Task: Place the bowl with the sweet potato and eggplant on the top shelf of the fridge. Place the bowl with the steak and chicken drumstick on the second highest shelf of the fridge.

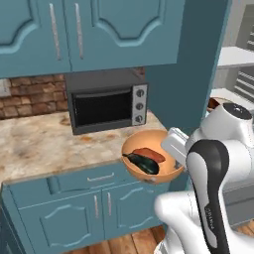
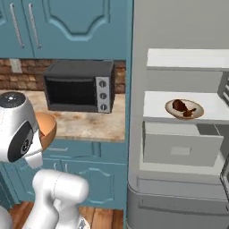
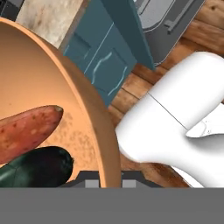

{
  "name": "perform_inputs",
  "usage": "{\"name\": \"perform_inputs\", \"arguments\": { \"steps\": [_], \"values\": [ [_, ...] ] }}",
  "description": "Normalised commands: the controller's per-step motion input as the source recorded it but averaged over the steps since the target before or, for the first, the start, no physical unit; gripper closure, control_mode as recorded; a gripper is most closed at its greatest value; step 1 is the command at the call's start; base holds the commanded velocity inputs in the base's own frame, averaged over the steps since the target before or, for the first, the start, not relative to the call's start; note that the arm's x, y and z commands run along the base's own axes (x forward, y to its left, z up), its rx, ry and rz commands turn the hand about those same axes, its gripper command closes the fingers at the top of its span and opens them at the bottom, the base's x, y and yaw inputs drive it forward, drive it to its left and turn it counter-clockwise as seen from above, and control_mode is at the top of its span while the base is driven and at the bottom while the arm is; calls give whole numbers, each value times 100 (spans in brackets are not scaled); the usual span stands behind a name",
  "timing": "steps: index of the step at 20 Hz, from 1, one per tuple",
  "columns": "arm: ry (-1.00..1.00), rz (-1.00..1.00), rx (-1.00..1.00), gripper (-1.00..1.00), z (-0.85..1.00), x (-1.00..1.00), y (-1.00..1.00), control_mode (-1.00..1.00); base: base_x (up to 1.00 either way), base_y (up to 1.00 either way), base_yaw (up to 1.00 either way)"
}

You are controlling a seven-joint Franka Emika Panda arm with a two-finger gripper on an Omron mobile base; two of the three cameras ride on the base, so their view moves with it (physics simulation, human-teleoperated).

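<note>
A: Where's the orange bowl [image 1: 171, 173]?
B: Held off the counter [image 1: 39, 139] edge, the hand [image 1: 173, 144] pinching its rim.
A: And the sweet potato [image 1: 150, 154]?
B: Inside, lying lengthwise beside the eggplant [image 1: 142, 163], their long axes roughly parallel.
A: The other bowl [image 2: 172, 111]?
B: On the fridge's [image 2: 179, 27] second highest shelf [image 2: 154, 105], holding the steak [image 2: 180, 105] and chicken drumstick [image 2: 189, 112].

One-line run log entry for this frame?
phase: carry | end effector: shut on orange bowl rim | contents: sweet potato, dark eggplant | meat bowl: second highest shelf

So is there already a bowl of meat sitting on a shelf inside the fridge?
Yes, a bowl with the steak and chicken drumstick rests on the second highest shelf of the fridge.
</note>
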Motion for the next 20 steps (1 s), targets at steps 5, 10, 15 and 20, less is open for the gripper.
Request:
{"name": "perform_inputs", "arguments": {
  "steps": [5, 10, 15, 20],
  "values": [
    [0, 0, 0, 100, 0, 0, 0, 100, 0, -100, -13],
    [0, 0, 0, 100, 0, 0, 0, 100, 18, -100, -11],
    [0, 0, 0, 100, 0, 0, 0, 100, 59, -86, -12],
    [0, 0, 0, 100, 0, 0, 0, 100, 98, -10, -6]
  ]
}}
